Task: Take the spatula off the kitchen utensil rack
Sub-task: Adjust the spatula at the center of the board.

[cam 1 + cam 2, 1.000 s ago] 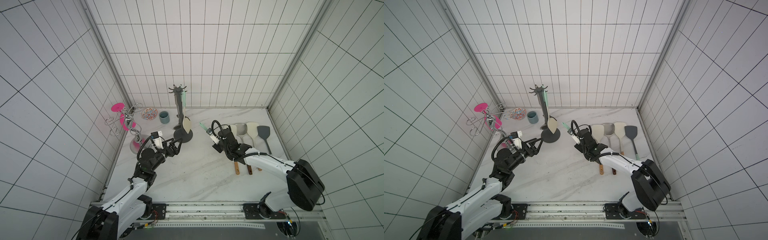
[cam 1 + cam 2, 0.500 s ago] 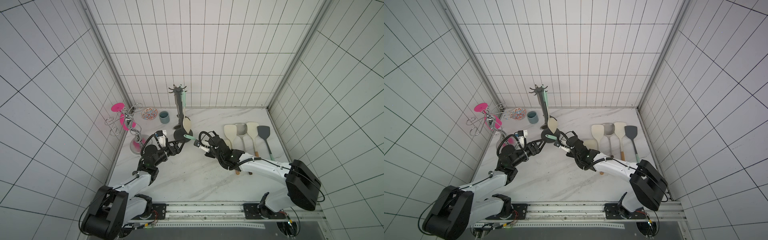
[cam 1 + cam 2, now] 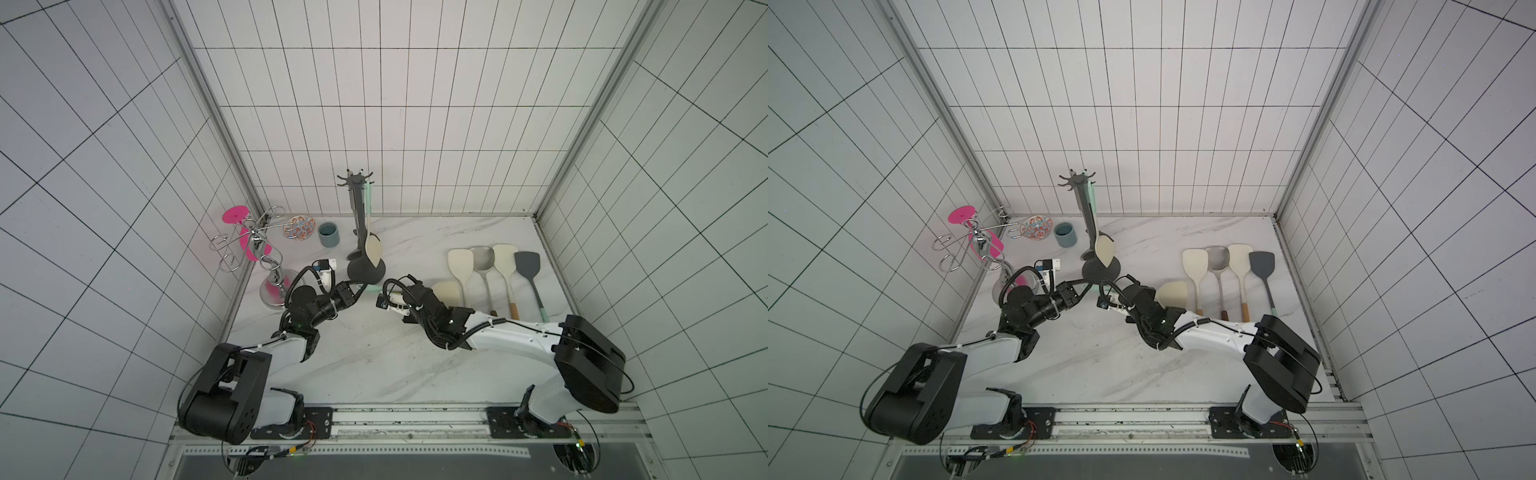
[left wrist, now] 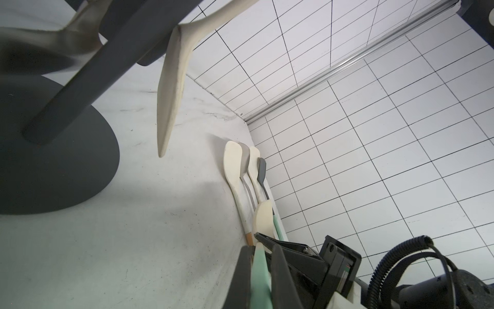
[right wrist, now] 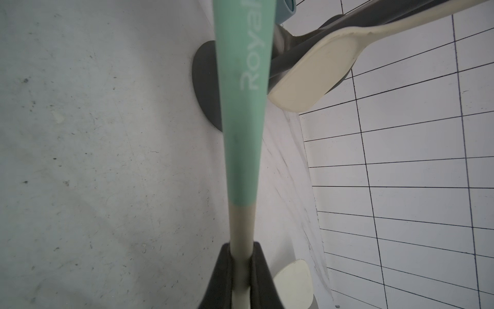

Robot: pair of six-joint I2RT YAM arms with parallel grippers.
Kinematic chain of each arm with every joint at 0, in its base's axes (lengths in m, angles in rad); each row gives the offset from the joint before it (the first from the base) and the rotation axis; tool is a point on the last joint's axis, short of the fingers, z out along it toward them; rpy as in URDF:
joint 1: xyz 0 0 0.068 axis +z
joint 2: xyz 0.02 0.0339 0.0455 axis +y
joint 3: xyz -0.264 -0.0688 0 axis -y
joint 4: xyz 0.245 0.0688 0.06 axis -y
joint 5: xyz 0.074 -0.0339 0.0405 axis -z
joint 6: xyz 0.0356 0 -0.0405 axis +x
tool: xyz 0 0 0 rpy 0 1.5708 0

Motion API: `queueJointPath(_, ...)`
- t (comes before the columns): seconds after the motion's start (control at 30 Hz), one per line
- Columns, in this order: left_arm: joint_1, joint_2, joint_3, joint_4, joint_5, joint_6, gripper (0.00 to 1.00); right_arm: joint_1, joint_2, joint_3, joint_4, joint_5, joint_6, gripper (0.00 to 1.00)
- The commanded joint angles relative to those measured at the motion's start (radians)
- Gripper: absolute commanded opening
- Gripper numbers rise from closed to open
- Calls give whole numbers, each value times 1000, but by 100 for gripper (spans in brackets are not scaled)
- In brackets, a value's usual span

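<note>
Spatula (image 3: 448, 291) off the kitchen utensil rack (image 3: 362, 272), held just in front of its base over the counter (image 3: 374, 357): left jaws clamp the mint handle end, right jaws pinch the cream neck near the head.

The left gripper (image 4: 258, 256), whose fingers stood wide apart beside the base of the rack (image 3: 357, 272) a second ago, has clamped onto the mint end of the spatula (image 3: 446, 291). The right gripper (image 5: 240, 256) has carried that spatula across toward the rack, handle first, so both grippers now grip it.
</note>
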Motion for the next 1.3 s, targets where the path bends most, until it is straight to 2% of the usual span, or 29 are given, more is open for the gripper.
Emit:
queueJointPath(0.0,4,-2,20,48,11,0,0,13,16,39,19,31,-5,0)
queueJointPath(0.3,4,9,-4,54,-38,52,0,18,43,55,15,104,27,2)
queueJointPath(0.37,4,9,-7,74,-31,48,0,18,43,69,-14,108,50,14)
queueJointPath(0.43,3,4,-18,89,-43,53,0,18,37,88,-55,102,94,38)
queueJointPath(0.5,5,-2,-23,88,-52,61,0,17,24,111,-107,85,154,50)
queueJointPath(0.57,5,-13,-23,89,-55,61,0,18,10,138,-166,73,228,72)
queueJointPath(0.6,5,-21,-24,88,-53,61,0,18,5,162,-215,55,272,79)
queueJointPath(0.63,5,-30,-23,88,-52,60,0,17,-1,187,-274,36,321,100)
queueJointPath(0.73,5,-71,-32,53,-75,79,0,17,-43,236,-408,-38,446,99)
queueJointPath(0.83,5,-121,-40,14,-97,97,0,16,-122,252,-481,-49,612,99)
queueJointPath(1.0,5,-193,-52,-31,-129,118,0,-17,-261,223,-508,-259,935,99)
queueJointPath(1.17,4,-270,-67,-72,-165,141,0,-53,-333,166,-484,-249,1397,99)
queueJointPath(1.27,3,-310,-78,-93,-188,151,0,-69,-353,115,-426,-268,1613,99)
